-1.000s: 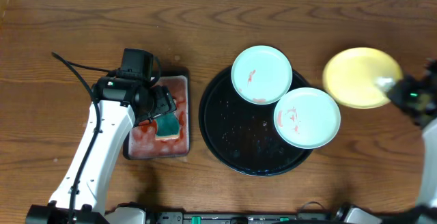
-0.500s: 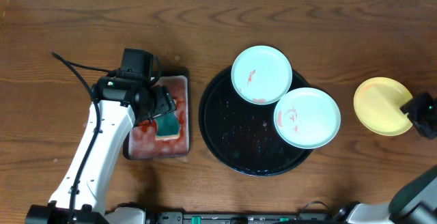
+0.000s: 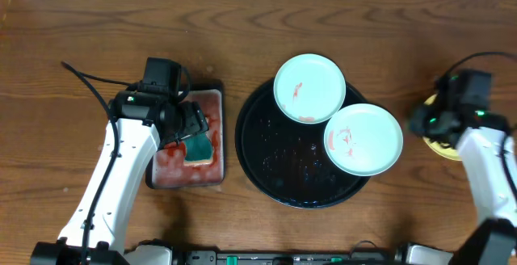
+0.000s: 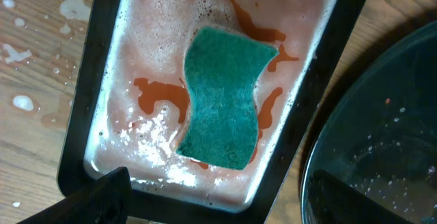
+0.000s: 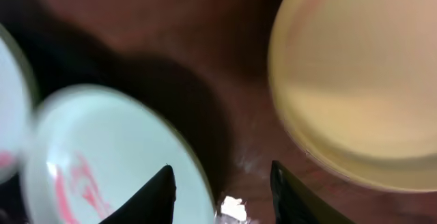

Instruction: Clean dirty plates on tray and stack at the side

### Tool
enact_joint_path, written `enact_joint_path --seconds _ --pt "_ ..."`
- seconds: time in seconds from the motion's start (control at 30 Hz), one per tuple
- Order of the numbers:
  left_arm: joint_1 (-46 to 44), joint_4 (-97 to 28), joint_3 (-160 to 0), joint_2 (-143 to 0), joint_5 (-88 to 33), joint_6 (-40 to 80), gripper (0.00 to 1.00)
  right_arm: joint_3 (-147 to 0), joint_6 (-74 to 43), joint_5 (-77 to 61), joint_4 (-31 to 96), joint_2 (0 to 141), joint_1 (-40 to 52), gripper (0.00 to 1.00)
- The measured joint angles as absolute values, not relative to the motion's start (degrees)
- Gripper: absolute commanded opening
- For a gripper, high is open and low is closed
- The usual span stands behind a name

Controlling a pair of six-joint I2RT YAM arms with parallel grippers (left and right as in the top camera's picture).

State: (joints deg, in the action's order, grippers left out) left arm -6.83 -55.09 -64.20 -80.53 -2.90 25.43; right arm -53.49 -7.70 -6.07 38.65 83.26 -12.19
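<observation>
Done with yellow plate (image 5: 355, 80), apparently (lying on worktop (image 3: 81, 23), both jaws apart, empty). Next: grasp sponge (image 4: 222, 98) with left jaws, lift mint plate (image 3: 363, 139) from tray (image 3: 271, 164).

A small rectangular black tray (image 4: 326, 98) holds pinkish, soapy liquid (image 4: 147, 39) with orange-red streaks (image 4: 158, 93) and white foam gathered along one end. A green sponge (image 4: 222, 104) with a wavy outline lies flat in the liquid near the middle. Just outside the tray's rim are white foam flecks (image 4: 72, 9) and wet spots.
</observation>
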Motion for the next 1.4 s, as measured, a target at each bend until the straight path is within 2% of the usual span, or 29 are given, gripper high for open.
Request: enact_joint_path --seconds 0.07,0.13,0.37,0.5,0.63,0.83,0.97,1.0,1.1,1.17,1.27,1.4 --pt "-6.8 -55.1 -64.2 -80.5 -2.9 25.4 0.83 -50.6 -7.6 -5.3 37.7 84.6 -10.7 0.37" --pt "-6.8 -55.1 -64.2 -80.5 -2.9 25.4 0.83 -49.1 -7.6 -5.1 37.6 84.9 -9.8 0.33" --pt "-6.8 -55.1 -64.2 -80.5 -2.9 25.4 0.83 -43.0 -10.2 -2.7 33.4 84.8 -8.7 0.01" --pt "-6.8 -55.1 -64.2 -80.5 -2.9 25.4 0.83 -43.3 -11.2 -2.7 36.9 83.4 -8.7 0.01" --pt "-6.8 -55.1 -64.2 -80.5 -2.9 25.4 0.83 -45.3 -11.3 -5.2 42.4 75.0 -7.8 0.01" --pt "-6.9 -55.1 -64.2 -80.5 -2.9 25.4 0.83 -45.8 -13.1 -9.0 45.1 67.5 2.5 0.01" --pt "-6.8 -55.1 -64.2 -80.5 -2.9 25.4 0.83 -42.8 -21.9 -9.4 41.3 70.0 13.0 0.01" --pt "-6.9 -55.1 -64.2 -80.5 -2.9 25.4 0.83 -39.4 -28.6 -7.3 37.2 72.6 16.7 0.01" --pt "-6.9 -55.1 -64.2 -80.5 -2.9 25.4 0.83 -36.0 -31.6 -5.8 30.9 77.2 19.0 0.01" --pt "-6.9 -55.1 -64.2 -80.5 -2.9 25.4 0.83 -35.9 -27.7 -5.5 29.2 78.3 19.1 0.11" --pt "-6.8 -55.1 -64.2 -80.5 -2.9 25.4 0.83 -37.4 -20.9 -4.6 31.2 78.0 19.1 0.2" --pt "-6.8 -54.8 -64.2 -80.5 -2.9 25.5 0.83 -41.9 -15.6 -3.1 35.6 76.6 18.9 0.23"
